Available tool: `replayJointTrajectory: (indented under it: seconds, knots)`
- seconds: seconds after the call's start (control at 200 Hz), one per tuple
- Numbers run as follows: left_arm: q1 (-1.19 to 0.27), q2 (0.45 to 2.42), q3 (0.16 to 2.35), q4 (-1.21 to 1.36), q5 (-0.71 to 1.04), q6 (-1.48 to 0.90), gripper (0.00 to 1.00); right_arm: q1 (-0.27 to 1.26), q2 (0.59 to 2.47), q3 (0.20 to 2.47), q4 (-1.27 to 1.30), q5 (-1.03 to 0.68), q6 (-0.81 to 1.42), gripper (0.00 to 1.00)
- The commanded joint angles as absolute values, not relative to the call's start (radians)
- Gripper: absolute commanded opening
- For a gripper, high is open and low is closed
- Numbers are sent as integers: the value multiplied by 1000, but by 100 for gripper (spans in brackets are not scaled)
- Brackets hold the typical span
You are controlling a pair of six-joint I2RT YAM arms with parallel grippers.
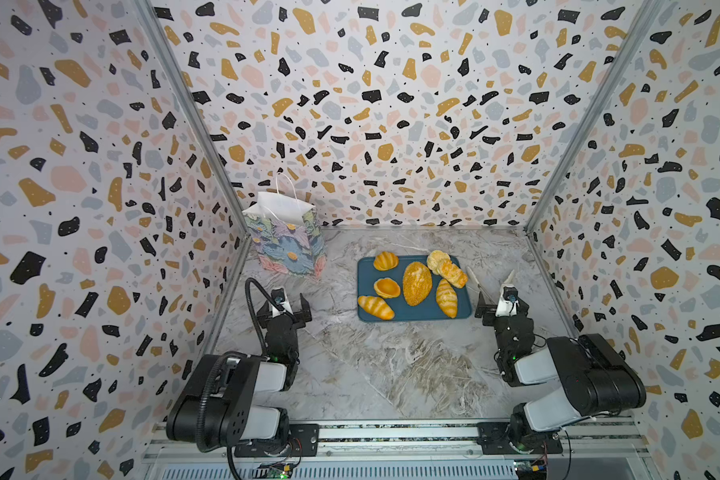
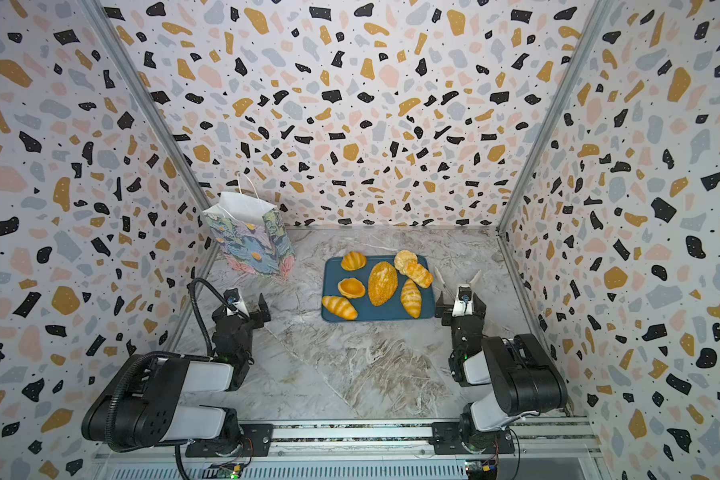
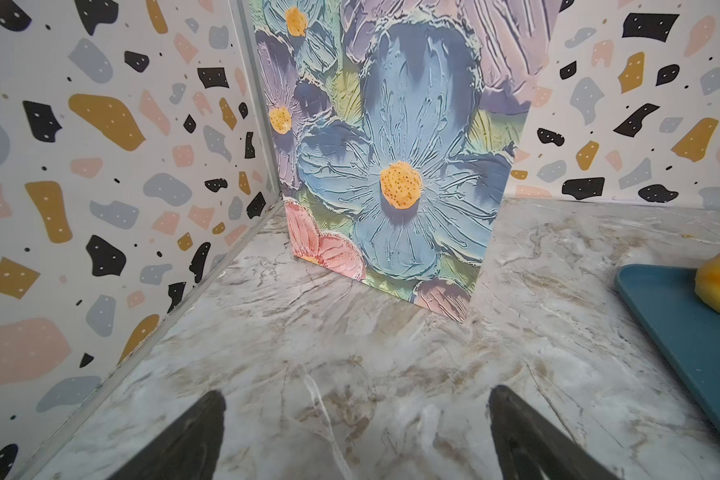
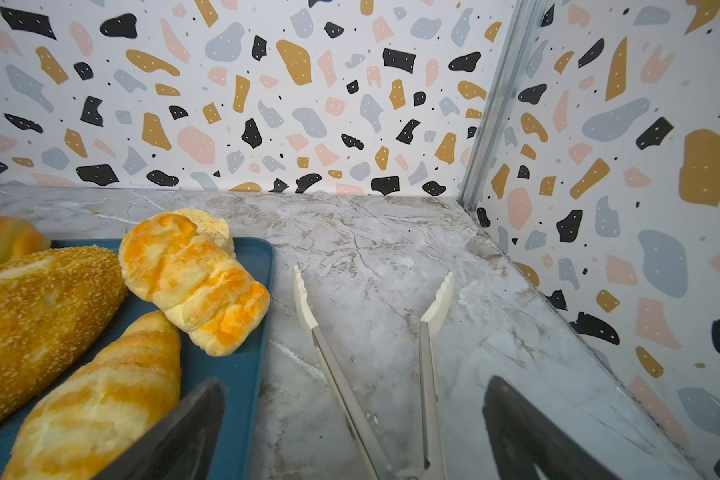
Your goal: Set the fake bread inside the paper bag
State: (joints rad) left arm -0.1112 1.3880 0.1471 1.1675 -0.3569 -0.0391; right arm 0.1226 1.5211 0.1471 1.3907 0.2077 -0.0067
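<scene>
The paper bag point(image 1: 285, 232) point(image 2: 252, 241), printed with flowers, stands upright in the back left corner, and its front shows in the upper middle of the left wrist view point(image 3: 391, 166). Several pieces of fake bread lie on a blue tray point(image 1: 412, 318): a seeded loaf point(image 1: 416, 282) point(image 4: 38, 316), striped rolls point(image 1: 376, 307) point(image 1: 447, 297), shell buns point(image 1: 385, 261) and a braided roll point(image 4: 192, 282) leaning on a pale bun point(image 1: 438, 259). My left gripper point(image 1: 285, 302) point(image 3: 356, 397) is open and empty, facing the bag. My right gripper point(image 1: 501, 302) point(image 4: 355, 384) is open beside the tray's right edge.
White-tipped metal tongs point(image 1: 476, 282) point(image 4: 337, 374) lie spread open on the marble table point(image 1: 391, 365), right of the tray, with their hinge end between my right gripper's open fingers. Patterned walls enclose the table on three sides. A tray corner point(image 3: 691, 340) shows in the left wrist view.
</scene>
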Motion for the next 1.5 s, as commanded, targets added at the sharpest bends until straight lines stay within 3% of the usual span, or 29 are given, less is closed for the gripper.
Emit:
replayJointTrajectory:
  seconds: [0.0,1.191,1.492]
  knots:
    - [-106,1392,167,1195,-360,-27,100,133,1515,159,1398,190,-27,99]
    - [-105,1393,167,1195,-360,-26,99,130,1515,160,1397,189,-25,99]
    - [-102,1393,169,1193,-357,-28,99,81,1510,176,1356,122,9,99]
